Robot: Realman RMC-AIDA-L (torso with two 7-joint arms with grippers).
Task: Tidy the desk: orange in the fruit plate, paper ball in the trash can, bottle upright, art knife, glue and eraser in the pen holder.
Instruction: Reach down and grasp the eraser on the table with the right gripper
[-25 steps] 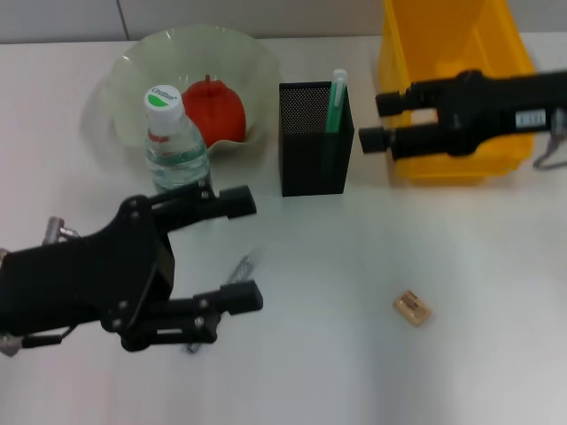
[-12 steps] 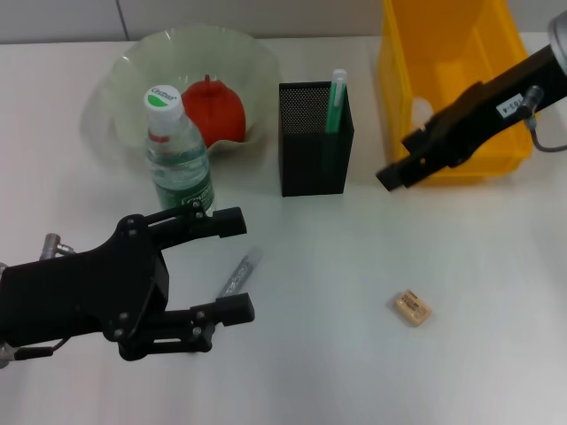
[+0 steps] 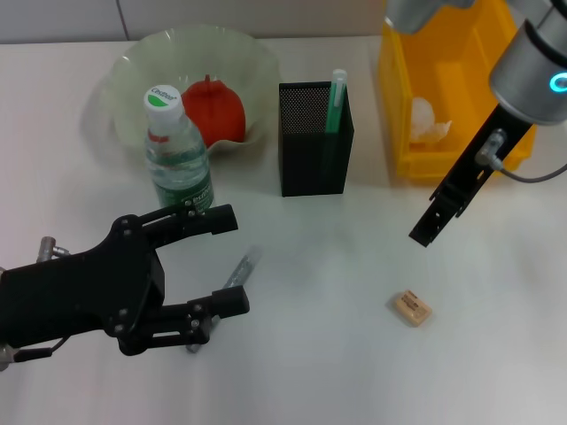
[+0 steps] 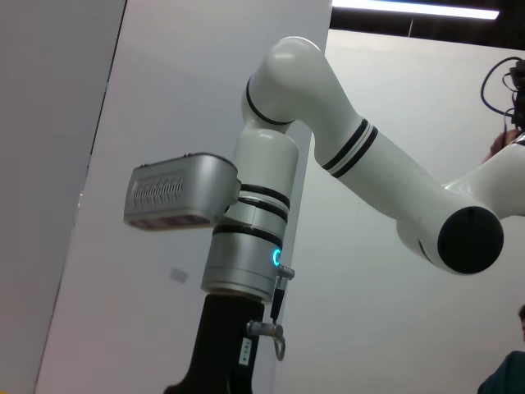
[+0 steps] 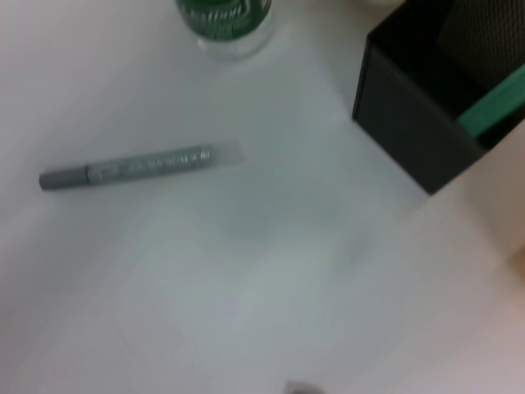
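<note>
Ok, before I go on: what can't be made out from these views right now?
- Right gripper: in the head view it points almost end-on, so open or shut cannot be told; the right wrist view shows no fingers.
- Grey pen-like tool: head view, its middle is hidden behind the open left gripper; too blurred to identify.
- Eraser: absent from both wrist views.
- Pen holder: its bottom is hidden by its walls.

The right gripper [image 3: 425, 235] has swung from the trash can [image 3: 396, 106] toward the eraser [image 3: 413, 307].
</note>
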